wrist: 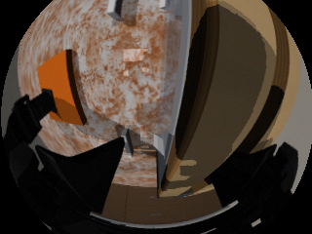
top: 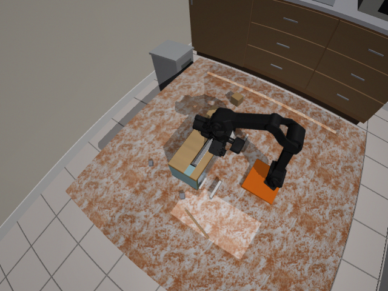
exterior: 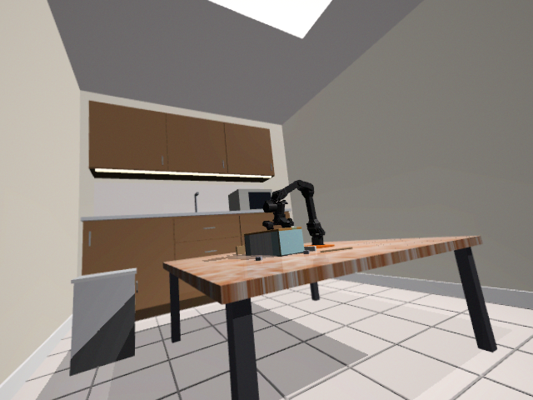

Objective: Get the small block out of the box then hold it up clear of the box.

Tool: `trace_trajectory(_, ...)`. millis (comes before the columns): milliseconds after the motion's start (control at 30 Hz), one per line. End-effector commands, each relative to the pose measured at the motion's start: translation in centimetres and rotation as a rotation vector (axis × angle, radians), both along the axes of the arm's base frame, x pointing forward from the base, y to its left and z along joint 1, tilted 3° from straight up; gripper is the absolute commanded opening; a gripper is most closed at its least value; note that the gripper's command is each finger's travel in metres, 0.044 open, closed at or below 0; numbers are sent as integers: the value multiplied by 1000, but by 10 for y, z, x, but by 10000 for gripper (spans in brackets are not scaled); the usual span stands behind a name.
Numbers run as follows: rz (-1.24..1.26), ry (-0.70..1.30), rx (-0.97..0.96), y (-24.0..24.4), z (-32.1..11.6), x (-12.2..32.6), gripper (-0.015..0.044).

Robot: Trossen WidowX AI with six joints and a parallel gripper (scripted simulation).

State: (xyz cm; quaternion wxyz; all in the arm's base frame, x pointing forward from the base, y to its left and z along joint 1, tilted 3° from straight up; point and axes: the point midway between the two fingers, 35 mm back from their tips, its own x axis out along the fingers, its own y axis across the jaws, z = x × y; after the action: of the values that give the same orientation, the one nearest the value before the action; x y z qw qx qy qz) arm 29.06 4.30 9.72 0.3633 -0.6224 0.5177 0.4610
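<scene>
Stood by the bench (top: 297, 219) (exterior: 301, 268) (wrist: 97, 58) and took notes. Gripper (top: 218, 134) (exterior: 278, 225) (wrist: 162, 142) hung over the wooden-topped box (top: 185, 153) (exterior: 291, 242) (wrist: 244, 73), fingers spread wide, nothing between them. The small block itself I could not make out; by the brief it belonged on the shelf inside, but whether it lay there I could not confirm. A tan cube (top: 236, 99) (exterior: 240, 249) sat outside, beyond the box's far end; whether it had any part in the job, I could not tell. My guess on handling: a small, light, stiff block, not fragile, likely to slide readily along a smooth shelf, so small nudges toward the open end, never the pocket. Once down on the bench, best taken low across two opposite flat sides, square on, and lifted straight. The retrieval looked to be in its opening stage, and bumping the box seemed the chief risk. Surface: blotched rust and white, with a paler rectangular patch near the box; a thin stick (top: 196, 223) (exterior: 336, 249) lay partly across that patch. Orange plate (top: 250, 184) (exterior: 329, 246) (wrist: 58, 83) under the arm's foot. Room: brown drawers (top: 291, 40) (exterior: 129, 241), plain walls, pale tiled floor, a grey cabinet (top: 171, 62) (exterior: 103, 318) beside the bench.
</scene>
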Motion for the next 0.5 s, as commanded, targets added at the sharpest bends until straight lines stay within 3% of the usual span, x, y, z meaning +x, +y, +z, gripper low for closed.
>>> trace_trajectory(0,0,3,0,-3,0,0,400)
trace_trajectory(467,0,3,-1,-17,-1,3,400)
